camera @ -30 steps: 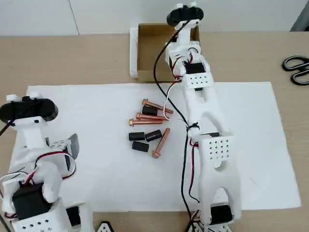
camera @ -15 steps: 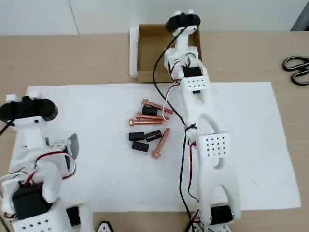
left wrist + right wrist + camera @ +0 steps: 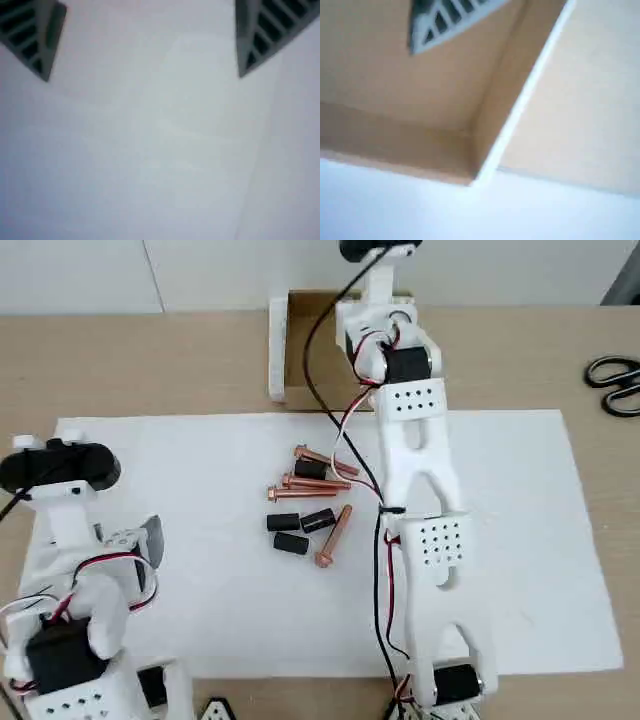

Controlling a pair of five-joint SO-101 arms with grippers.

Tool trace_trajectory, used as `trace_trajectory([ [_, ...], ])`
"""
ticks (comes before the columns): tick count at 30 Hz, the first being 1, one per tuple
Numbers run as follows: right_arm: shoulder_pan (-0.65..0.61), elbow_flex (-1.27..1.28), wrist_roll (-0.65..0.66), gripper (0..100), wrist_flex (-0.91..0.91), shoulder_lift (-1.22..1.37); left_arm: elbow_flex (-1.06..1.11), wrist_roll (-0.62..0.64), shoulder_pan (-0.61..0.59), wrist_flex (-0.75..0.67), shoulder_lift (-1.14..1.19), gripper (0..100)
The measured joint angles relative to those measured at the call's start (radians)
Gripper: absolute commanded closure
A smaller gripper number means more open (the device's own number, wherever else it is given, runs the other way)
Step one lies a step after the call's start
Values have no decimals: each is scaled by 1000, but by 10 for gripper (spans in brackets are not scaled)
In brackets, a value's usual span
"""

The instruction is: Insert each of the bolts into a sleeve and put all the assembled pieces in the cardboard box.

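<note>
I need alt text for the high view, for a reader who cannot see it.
Copper bolts and black sleeves lie together in the middle of a white sheet. The right arm extends over the sheet to the cardboard box; the left arm stands at the sheet's corner.
</note>
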Motion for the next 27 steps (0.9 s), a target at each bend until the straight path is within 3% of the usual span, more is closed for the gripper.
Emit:
trace_trajectory([
  [7, -74, -94, 0, 800, 522, -51, 0, 0, 0, 0, 0, 771],
  [9, -87, -95, 0, 800, 597, -80, 0, 0, 0, 0, 0, 771],
  [20, -109, -84, 0, 801, 641, -267, 0, 0, 0, 0, 0, 771],
  [27, -109, 299, 0, 801, 643, -585, 0, 0, 0, 0, 0, 771],
])
